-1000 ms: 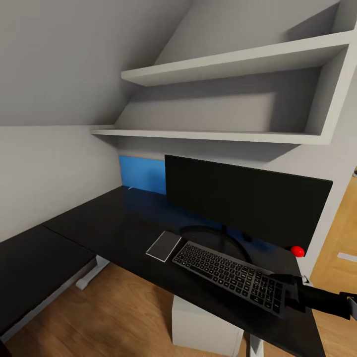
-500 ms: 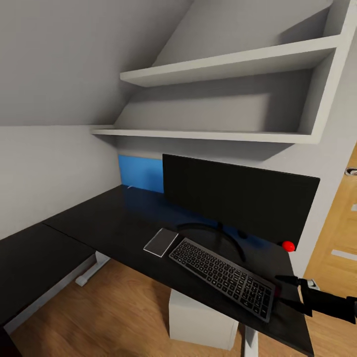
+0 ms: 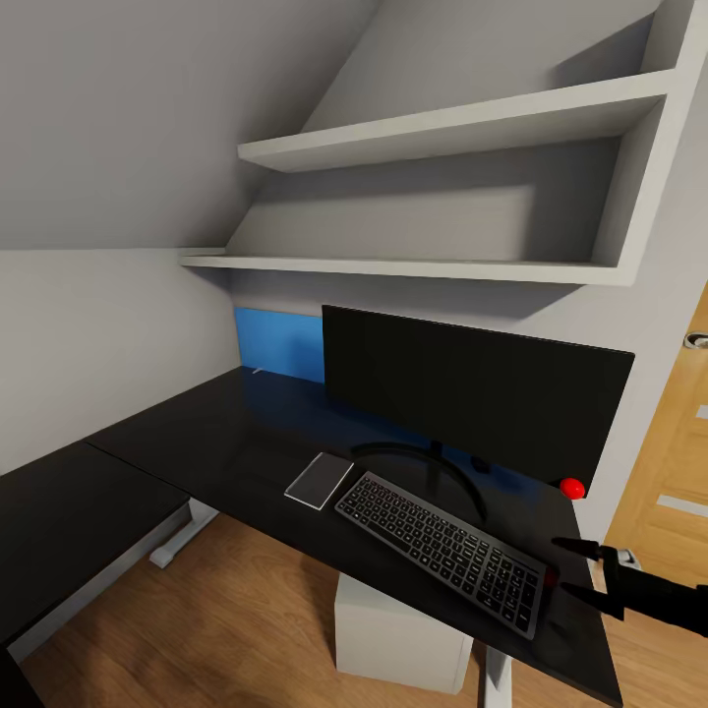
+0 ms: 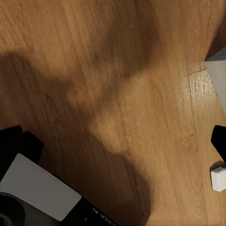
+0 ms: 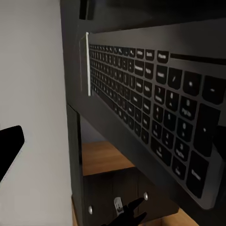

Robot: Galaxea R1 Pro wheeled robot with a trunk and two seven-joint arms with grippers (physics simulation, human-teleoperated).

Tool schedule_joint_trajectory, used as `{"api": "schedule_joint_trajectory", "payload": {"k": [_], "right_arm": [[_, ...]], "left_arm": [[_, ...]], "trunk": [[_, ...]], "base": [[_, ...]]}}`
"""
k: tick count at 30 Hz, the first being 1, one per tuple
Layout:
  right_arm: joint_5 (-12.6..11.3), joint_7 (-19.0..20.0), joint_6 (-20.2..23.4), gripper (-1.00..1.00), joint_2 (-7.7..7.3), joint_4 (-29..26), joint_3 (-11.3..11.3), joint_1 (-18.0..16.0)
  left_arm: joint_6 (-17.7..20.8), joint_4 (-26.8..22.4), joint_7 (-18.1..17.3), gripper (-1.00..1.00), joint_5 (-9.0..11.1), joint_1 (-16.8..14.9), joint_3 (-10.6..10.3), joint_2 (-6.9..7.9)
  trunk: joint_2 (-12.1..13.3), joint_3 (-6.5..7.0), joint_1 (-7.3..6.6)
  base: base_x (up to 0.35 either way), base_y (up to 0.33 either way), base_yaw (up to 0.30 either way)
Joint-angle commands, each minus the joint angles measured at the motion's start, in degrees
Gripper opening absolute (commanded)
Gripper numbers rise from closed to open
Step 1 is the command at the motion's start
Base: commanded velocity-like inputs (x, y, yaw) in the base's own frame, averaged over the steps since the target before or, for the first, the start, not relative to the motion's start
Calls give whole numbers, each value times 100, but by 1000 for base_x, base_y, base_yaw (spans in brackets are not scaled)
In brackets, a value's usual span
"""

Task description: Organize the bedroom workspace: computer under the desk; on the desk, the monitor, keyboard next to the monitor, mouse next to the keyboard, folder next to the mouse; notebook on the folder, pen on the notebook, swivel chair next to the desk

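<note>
The monitor (image 3: 472,393) stands upright on the black desk (image 3: 197,442), with a red dot (image 3: 572,487) at its lower corner. In front of its stand the silver-grey keyboard (image 3: 442,551) lies flat at an angle; the right wrist view shows it close up (image 5: 155,108). My right gripper (image 3: 580,568) hovers just off the keyboard's right end, open and holding nothing, one fingertip (image 5: 10,146) dark at the picture's edge. A flat grey notebook-like thing (image 3: 320,480) rests beside the keyboard's left end. A white computer box (image 3: 398,629) sits under the desk. My left gripper (image 4: 115,141) hangs open over the wooden floor.
A long blue wall panel (image 3: 280,344) runs behind the monitor. Two white shelves (image 3: 442,128) hang above the desk under a sloping ceiling. The desk has white legs (image 3: 182,541) and a drawer unit with silver knobs (image 5: 145,195). A wooden door (image 3: 678,472) stands at the right.
My right gripper, at the keyboard's right end a second ago, has drawn back and spread its fingers. The keyboard now lies free on the desk. The camera shifted slightly.
</note>
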Motion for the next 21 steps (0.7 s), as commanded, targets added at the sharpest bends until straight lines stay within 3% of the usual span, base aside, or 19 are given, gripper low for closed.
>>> {"api": "schedule_joint_trajectory", "payload": {"k": [1,8,11,14,16,17,21], "right_arm": [[4,23,14,100,7,-10,1,-3],[29,17,-56,100,97,-940,19,40],[54,-24,-52,100,400,-1556,22,81],[60,-156,-55,100,548,-1725,32,89],[67,-384,-60,100,712,-1833,47,90],[70,-579,-63,100,863,-1914,50,91],[73,-1069,-70,100,1122,-2139,46,91]], "left_arm": [[6,-16,50,100,60,0,-47,8],[6,-16,52,100,53,-1,-52,-15],[5,-23,28,100,49,0,-74,-35],[4,-32,13,100,-4,1,-119,-69],[5,-49,0,100,-96,1,-161,-90],[6,-57,-6,100,-144,2,-177,-101],[2,-69,-13,100,-195,2,-194,-115]], "trunk": [[-4,-7,0],[-4,-7,0],[-4,-7,0],[-4,-7,0],[-4,-7,0],[-4,-7,0],[-4,-7,0]], "base": [[0,0,0],[0,0,0],[0,0,0],[0,0,0],[0,0,0],[0,0,0],[0,0,0]]}}
